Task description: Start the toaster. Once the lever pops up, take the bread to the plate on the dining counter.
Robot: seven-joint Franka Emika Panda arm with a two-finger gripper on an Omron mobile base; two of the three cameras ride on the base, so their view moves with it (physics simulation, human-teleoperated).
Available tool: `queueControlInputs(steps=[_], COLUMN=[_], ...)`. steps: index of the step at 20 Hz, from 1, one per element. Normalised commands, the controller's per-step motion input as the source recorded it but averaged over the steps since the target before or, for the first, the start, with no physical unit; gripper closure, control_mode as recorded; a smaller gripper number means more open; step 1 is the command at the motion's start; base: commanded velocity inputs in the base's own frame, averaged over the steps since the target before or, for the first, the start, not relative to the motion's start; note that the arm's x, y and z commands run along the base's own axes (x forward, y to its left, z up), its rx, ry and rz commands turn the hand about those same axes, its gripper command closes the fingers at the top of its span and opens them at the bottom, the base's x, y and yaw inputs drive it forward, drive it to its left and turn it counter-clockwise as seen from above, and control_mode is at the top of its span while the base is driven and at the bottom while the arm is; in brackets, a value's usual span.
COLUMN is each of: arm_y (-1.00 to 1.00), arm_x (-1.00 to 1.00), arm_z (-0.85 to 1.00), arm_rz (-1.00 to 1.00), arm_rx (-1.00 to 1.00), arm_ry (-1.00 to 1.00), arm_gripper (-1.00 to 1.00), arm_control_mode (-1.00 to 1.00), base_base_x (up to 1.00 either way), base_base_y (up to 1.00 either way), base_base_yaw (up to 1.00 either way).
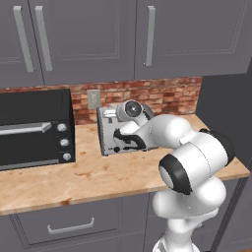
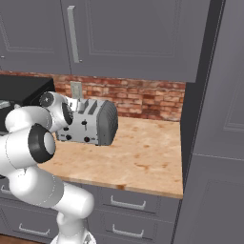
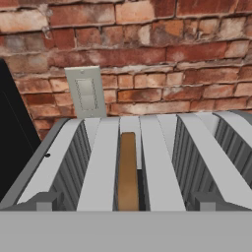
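The silver-grey toaster [image 2: 90, 123] stands upright by the brick wall, a brown bread [image 3: 128, 172] slice upright in a slot.

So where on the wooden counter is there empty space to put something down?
The widest bare patch of counter lies right of the toaster, running to the tall grey cabinet. A bare strip also runs along the front edge. It is crowded on the left, where the black toaster oven stands close beside the toaster.
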Motion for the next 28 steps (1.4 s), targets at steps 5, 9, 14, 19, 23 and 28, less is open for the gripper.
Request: queueControlInputs(steps=[5, 9, 14, 19, 23, 28], arm_y=[0.0, 0.0, 0.0, 0.0, 0.0, 0.0], arm_x=[0.0, 0.0, 0.0, 0.0, 0.0, 0.0], arm_z=[0.0, 0.0, 0.0, 0.0, 0.0, 0.0], arm_rz=[0.0, 0.0, 0.0, 0.0, 0.0, 0.0], arm_rx=[0.0, 0.0, 0.0, 0.0, 0.0, 0.0], arm_ry=[0.0, 0.0, 0.0, 0.0, 0.0, 0.0], arm_gripper=[-1.0, -1.0, -1.0, -1.0, -1.0, -1.0], arm_control_mode=[-1.0, -1.0, -1.0, -1.0, -1.0, -1.0], base_base_x=[0.0, 0.0, 0.0, 0.0, 0.0, 0.0], base_base_y=[0.0, 0.0, 0.0, 0.0, 0.0, 0.0], base_base_yaw=[0.0, 0.0, 0.0, 0.0, 0.0, 0.0])
